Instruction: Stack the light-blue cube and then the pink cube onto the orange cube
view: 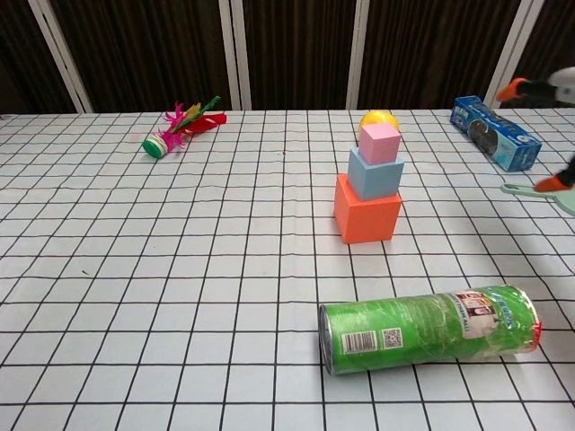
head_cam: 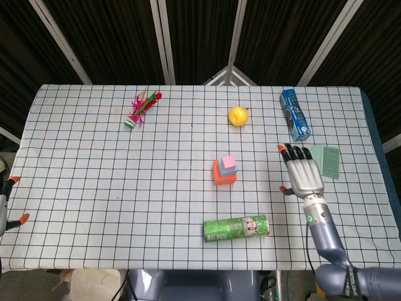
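Note:
The pink cube (view: 380, 143) sits on the light-blue cube (view: 375, 173), which sits on the orange cube (view: 367, 208); the same stack shows mid-table in the head view, with pink cube (head_cam: 229, 163), light-blue cube (head_cam: 225, 169) and orange cube (head_cam: 217, 175). My right hand (head_cam: 303, 172) hovers well to the right of the stack, fingers spread and empty. In the chest view only its orange fingertips (view: 549, 182) show at the right edge. My left hand is visible only at the left edge of the head view.
A green can (view: 429, 328) lies on its side in front of the stack. A yellow ball (head_cam: 238, 115) sits behind it. A blue box (head_cam: 294, 114) and a green brush (head_cam: 328, 160) lie at the right. A feathered shuttlecock (head_cam: 141, 108) lies at the back left.

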`<action>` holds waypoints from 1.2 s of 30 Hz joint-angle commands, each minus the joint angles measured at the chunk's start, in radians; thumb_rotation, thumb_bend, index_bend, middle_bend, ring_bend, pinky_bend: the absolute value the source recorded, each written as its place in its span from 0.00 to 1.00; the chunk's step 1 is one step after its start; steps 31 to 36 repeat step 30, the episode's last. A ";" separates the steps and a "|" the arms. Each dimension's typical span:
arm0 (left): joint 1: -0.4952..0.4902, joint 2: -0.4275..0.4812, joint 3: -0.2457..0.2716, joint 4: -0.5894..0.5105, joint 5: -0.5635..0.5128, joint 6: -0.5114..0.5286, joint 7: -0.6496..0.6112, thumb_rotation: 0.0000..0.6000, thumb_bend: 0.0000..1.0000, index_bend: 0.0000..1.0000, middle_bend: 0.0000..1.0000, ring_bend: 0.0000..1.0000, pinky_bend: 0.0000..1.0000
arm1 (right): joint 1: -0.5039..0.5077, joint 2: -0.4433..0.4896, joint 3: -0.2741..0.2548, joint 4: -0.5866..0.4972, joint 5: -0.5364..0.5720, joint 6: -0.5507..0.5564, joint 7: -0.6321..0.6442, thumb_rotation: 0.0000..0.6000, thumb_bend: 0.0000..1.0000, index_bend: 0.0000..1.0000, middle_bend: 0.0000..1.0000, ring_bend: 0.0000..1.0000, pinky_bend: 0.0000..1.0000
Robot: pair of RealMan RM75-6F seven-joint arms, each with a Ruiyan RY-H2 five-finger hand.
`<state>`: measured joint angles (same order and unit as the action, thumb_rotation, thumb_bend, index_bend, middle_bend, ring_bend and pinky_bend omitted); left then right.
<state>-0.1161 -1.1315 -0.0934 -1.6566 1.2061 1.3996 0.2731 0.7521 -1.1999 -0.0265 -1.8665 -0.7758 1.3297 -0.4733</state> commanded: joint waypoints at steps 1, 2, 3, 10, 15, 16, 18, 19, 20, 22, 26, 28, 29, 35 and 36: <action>0.004 0.001 0.007 -0.007 0.013 0.006 -0.003 1.00 0.20 0.16 0.01 0.00 0.02 | -0.216 0.038 -0.131 0.081 -0.241 0.136 0.204 1.00 0.24 0.05 0.08 0.09 0.09; 0.005 0.002 0.008 -0.009 0.017 0.009 -0.004 1.00 0.20 0.16 0.01 0.00 0.02 | -0.241 0.040 -0.140 0.098 -0.276 0.157 0.227 1.00 0.24 0.05 0.08 0.09 0.09; 0.006 0.002 0.010 -0.011 0.020 0.010 -0.006 1.00 0.20 0.16 0.01 0.00 0.02 | -0.264 0.039 -0.150 0.116 -0.313 0.176 0.246 1.00 0.24 0.05 0.08 0.09 0.09; 0.016 0.016 0.023 -0.022 0.056 0.018 -0.039 1.00 0.20 0.16 0.01 0.00 0.02 | -0.378 0.016 -0.178 0.233 -0.491 0.280 0.309 1.00 0.24 0.01 0.08 0.09 0.09; 0.026 0.028 0.025 -0.023 0.068 0.031 -0.064 1.00 0.20 0.16 0.01 0.00 0.02 | -0.437 0.011 -0.163 0.255 -0.500 0.304 0.308 1.00 0.24 0.00 0.08 0.06 0.06; 0.029 0.031 0.024 -0.024 0.069 0.034 -0.071 1.00 0.20 0.16 0.01 0.00 0.02 | -0.447 0.016 -0.160 0.246 -0.489 0.294 0.309 1.00 0.24 0.00 0.08 0.06 0.06; 0.033 0.036 0.025 -0.024 0.071 0.039 -0.080 1.00 0.20 0.16 0.01 0.00 0.02 | -0.461 0.023 -0.156 0.243 -0.484 0.286 0.305 1.00 0.24 0.00 0.08 0.06 0.06; 0.036 0.039 0.025 -0.024 0.073 0.042 -0.084 1.00 0.20 0.16 0.01 0.00 0.02 | -0.469 0.020 -0.150 0.252 -0.486 0.286 0.303 1.00 0.24 0.00 0.08 0.06 0.06; 0.038 0.042 0.026 -0.024 0.076 0.045 -0.088 1.00 0.20 0.16 0.01 0.00 0.02 | -0.476 0.015 -0.146 0.262 -0.489 0.283 0.302 1.00 0.24 0.00 0.08 0.06 0.06; 0.041 0.045 0.026 -0.025 0.081 0.049 -0.095 1.00 0.20 0.16 0.01 0.00 0.02 | -0.483 0.016 -0.141 0.268 -0.494 0.263 0.303 1.00 0.24 0.00 0.08 0.06 0.06; 0.044 0.052 0.029 -0.023 0.098 0.053 -0.115 1.00 0.20 0.16 0.01 0.00 0.02 | -0.502 0.024 -0.121 0.259 -0.492 0.250 0.285 1.00 0.24 0.00 0.08 0.06 0.06; 0.045 0.052 0.029 -0.019 0.103 0.054 -0.118 1.00 0.20 0.16 0.01 0.00 0.02 | -0.511 0.025 -0.112 0.259 -0.498 0.243 0.289 1.00 0.24 0.00 0.08 0.06 0.06; 0.044 0.052 0.029 -0.018 0.104 0.053 -0.117 1.00 0.20 0.16 0.01 0.00 0.02 | -0.515 0.026 -0.107 0.260 -0.502 0.241 0.290 1.00 0.24 0.00 0.08 0.06 0.06; 0.044 0.052 0.030 -0.018 0.106 0.051 -0.118 1.00 0.20 0.16 0.01 0.00 0.02 | -0.519 0.025 -0.103 0.262 -0.508 0.241 0.292 1.00 0.24 0.00 0.08 0.06 0.06; 0.044 0.052 0.030 -0.018 0.106 0.051 -0.118 1.00 0.20 0.16 0.01 0.00 0.02 | -0.519 0.025 -0.103 0.262 -0.508 0.241 0.292 1.00 0.24 0.00 0.08 0.06 0.06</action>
